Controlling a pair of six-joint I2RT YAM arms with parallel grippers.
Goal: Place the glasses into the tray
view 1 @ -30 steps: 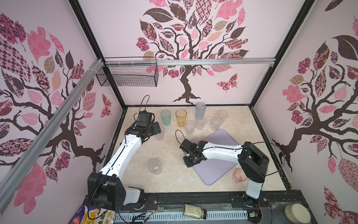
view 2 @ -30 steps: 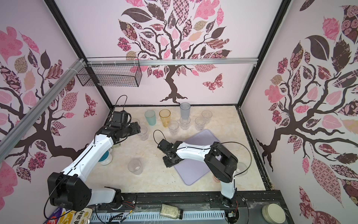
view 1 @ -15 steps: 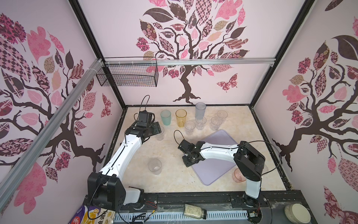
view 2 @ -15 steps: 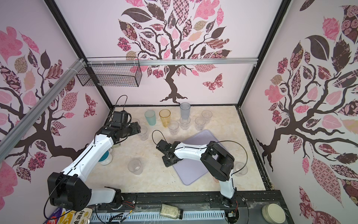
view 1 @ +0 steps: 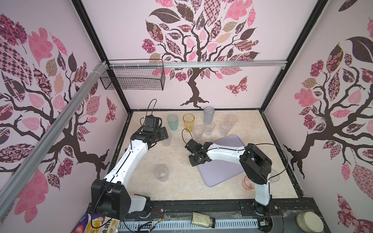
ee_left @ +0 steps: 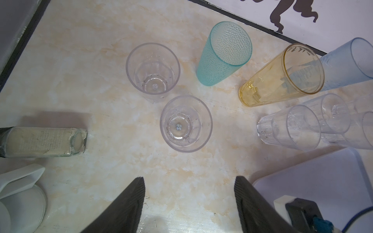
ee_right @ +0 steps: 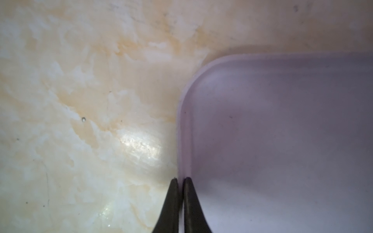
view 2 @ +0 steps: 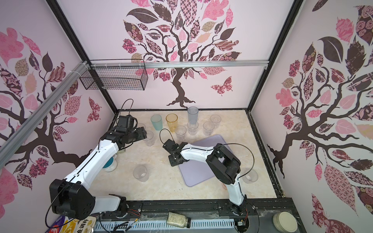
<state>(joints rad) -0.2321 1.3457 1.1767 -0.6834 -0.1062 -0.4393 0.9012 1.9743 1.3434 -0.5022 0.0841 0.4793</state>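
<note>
1. My right gripper (ee_right: 180, 178) has its jaws pressed together, tips at the tray (ee_right: 184, 121) rim by 1 rounded corner; I cannot tell whether they pinch it.
2. My left gripper (ee_left: 189, 179) holds its jaws wide apart, 1 clear glass (ee_left: 185, 124) upright just ahead.
3. The teal glass (view 1: 172, 122), amber glass (view 1: 188, 122) and blue-grey glass (view 1: 209, 115) stand near the back wall, off the tray.

Marbled beige counter (view 1: 177, 187) carries a lavender tray (view 1: 220, 173). Teal glass (view 1: 172, 122), amber glass (view 1: 188, 122) and blue-grey glass (view 1: 208, 115) stand upright at the back, with clear glasses (view 1: 197, 132) clustered beside them. There is also a lone clear glass (view 1: 161, 173), a pink glass (view 1: 247, 182) and a bottle (ee_left: 42, 142) lying sideways.
</note>
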